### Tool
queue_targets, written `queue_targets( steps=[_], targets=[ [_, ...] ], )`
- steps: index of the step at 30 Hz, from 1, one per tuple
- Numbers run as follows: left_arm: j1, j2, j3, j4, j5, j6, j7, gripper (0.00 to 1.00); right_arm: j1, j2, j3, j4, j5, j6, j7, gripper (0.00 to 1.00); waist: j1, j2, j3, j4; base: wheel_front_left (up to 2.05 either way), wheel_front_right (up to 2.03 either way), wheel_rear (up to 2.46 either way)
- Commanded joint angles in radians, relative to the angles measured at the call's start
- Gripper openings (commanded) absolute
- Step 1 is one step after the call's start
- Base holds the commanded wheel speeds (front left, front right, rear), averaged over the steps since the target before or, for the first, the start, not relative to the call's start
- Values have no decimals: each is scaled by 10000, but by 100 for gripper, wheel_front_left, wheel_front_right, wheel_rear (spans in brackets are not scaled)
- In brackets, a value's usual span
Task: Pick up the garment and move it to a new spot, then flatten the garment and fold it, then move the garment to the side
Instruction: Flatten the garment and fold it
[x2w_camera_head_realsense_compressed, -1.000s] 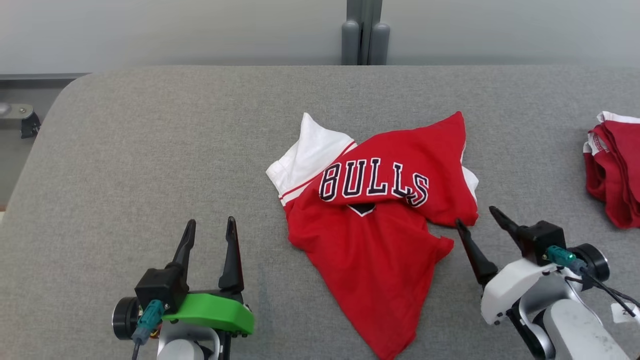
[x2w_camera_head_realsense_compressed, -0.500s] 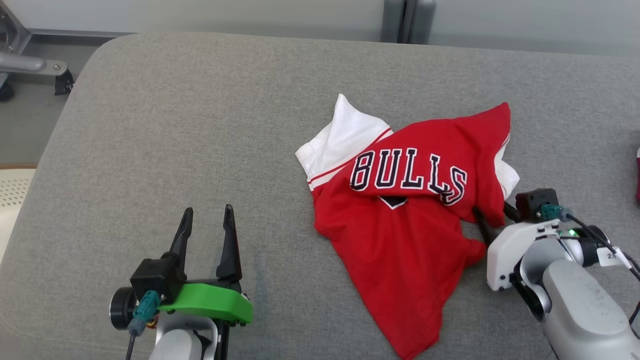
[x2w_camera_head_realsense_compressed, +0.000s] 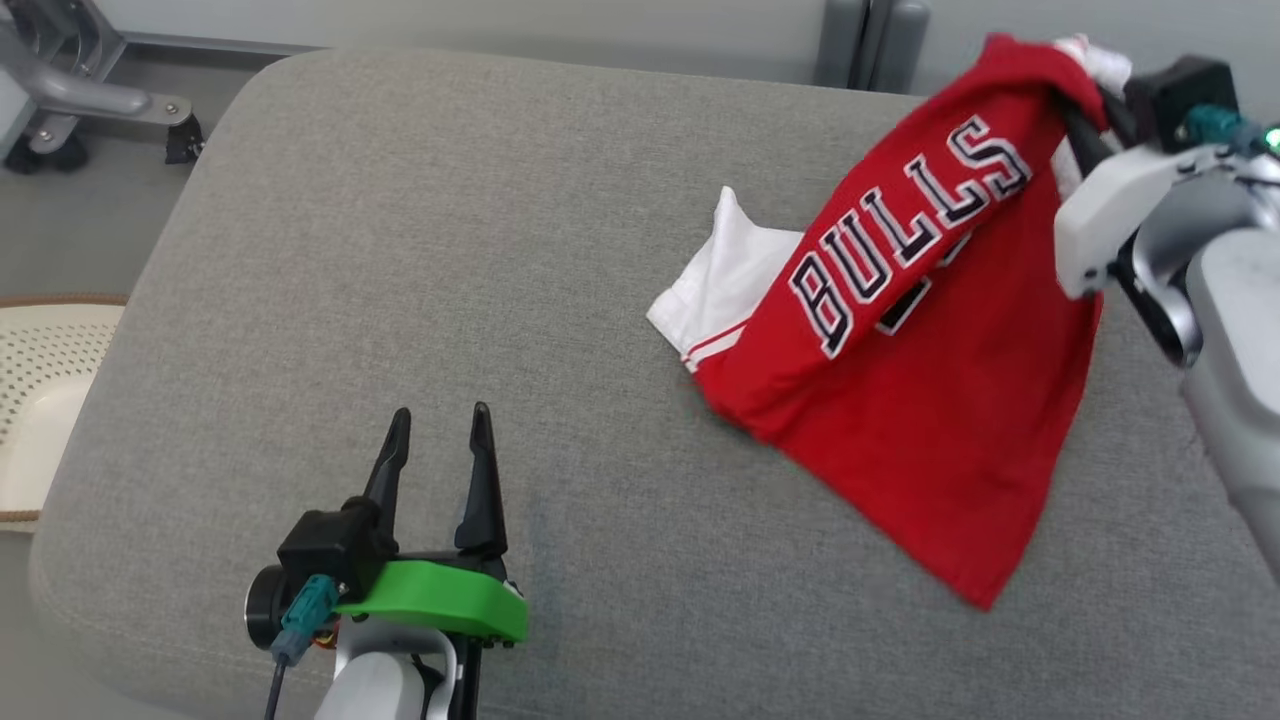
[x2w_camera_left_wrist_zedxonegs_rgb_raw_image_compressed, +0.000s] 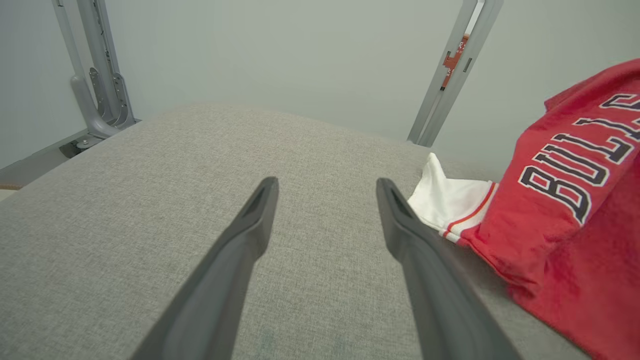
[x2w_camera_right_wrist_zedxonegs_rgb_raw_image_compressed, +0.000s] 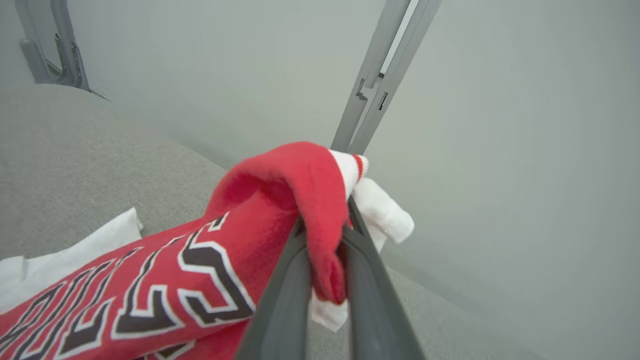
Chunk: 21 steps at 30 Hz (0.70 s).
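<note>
Two grippers, one busy.

Near, lower left: left gripper (x2w_camera_head_realsense_compressed: 440, 410) parked low over the bare grey padded table (x2w_camera_head_realsense_compressed: 400, 230). Fingers spread apart with nothing between them. The left wrist view agrees, showing table in the gap and red cloth off to one side.

Mid-field: garment (x2w_camera_head_realsense_compressed: 930, 420), a red jersey with white side panels and BULLS lettering. A white panel and the low red corner lie on the table. The rest slants upward toward the far right, well apart from the left gripper.

Far right: right gripper (x2w_camera_head_realsense_compressed: 1080, 120) raised, fingers clamped on a bunched top corner of the garment. The right wrist view shows a red fold and white trim pinched between the two fingers, cloth humped over the tips.

Step judged: the first, pick up and move to a new spot. Lift is partial, with the cloth not clear of the table. The next move likely calls for opening the right gripper to let the cloth go. The pinch must hold firm until then, since a single corner grip could slip.
</note>
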<state>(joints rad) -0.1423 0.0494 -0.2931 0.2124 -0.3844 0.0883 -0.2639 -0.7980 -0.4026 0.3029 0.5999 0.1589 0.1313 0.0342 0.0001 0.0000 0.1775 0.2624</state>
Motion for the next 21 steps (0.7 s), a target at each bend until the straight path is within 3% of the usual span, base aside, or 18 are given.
queue_targets(
  steps=[1, 8, 9, 11, 16, 21],
  targets=[
    [-233, 24, -101, -49, -141, 21, -4, 100, -496, -337, 25, 143, -224, -10, 28, 0, -1, 0, 183, 331, 0, 0, 0],
    [-450, 23, -502, -187, -412, 189, -5, 100, -1978, -559, 14, 1783, -1516, -10, -68, 0, -1, 0, 530, 1251, 0, 0, 0],
    [-454, 24, -525, -202, -452, 206, -4, 100, -1992, -527, -65, 2085, -1610, -10, -19, 14, -1, 0, 564, 1344, 0, 0, 0],
    [-442, 23, -569, -219, -483, 246, -4, 100, -2031, -354, -337, 2595, -1774, -10, -115, 100, -1, 0, 614, 1501, 0, 0, 0],
    [-281, 21, -465, -246, -448, 317, -4, 100, -1936, -35, -827, 3463, -2180, -10, -760, 100, -1, 0, 570, 1520, 0, 0, 0],
    [-107, 23, -246, -146, -188, 243, -4, 100, -1803, 565, -786, 3761, -2018, -10, -1613, 100, -1, 0, 258, 973, 0, 0, 0]
  ],
)
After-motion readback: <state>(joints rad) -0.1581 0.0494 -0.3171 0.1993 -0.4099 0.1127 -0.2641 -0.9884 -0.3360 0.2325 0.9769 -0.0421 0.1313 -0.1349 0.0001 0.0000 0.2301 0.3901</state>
